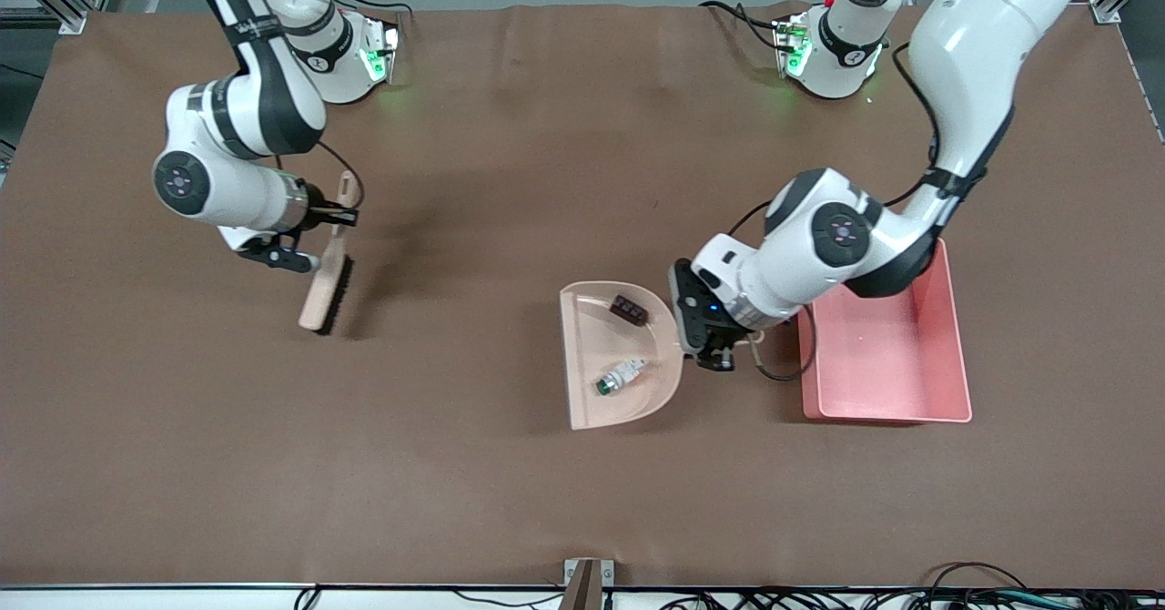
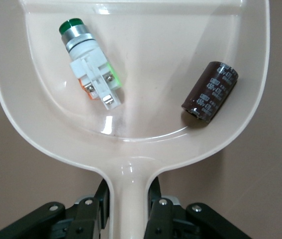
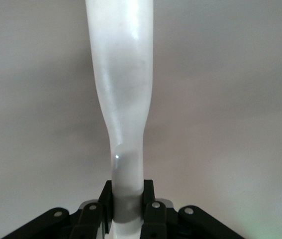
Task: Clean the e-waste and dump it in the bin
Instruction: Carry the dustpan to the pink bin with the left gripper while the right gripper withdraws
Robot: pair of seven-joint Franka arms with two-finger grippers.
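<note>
Two pieces of e-waste lie in the beige dustpan [image 1: 590,341] [image 2: 155,55]: a dark maroon-black block [image 1: 629,310] [image 2: 210,91] and a white-silver piece with an orange mark and green tip [image 1: 622,376] [image 2: 89,70]. My left gripper [image 1: 726,351] [image 2: 128,193] is shut on the dustpan's handle, between the pan and the pink bin [image 1: 887,355]. The bin stands beside the dustpan, toward the left arm's end of the table. My right gripper [image 1: 333,219] [image 3: 127,193] is shut on the handle of a beige brush [image 1: 325,275] [image 3: 123,94] with black bristles, at the right arm's end.
Brown table cloth covers the whole surface. Both arm bases stand along the table edge farthest from the front camera. A small metal bracket [image 1: 587,578] sits at the edge nearest the front camera, with cables along it.
</note>
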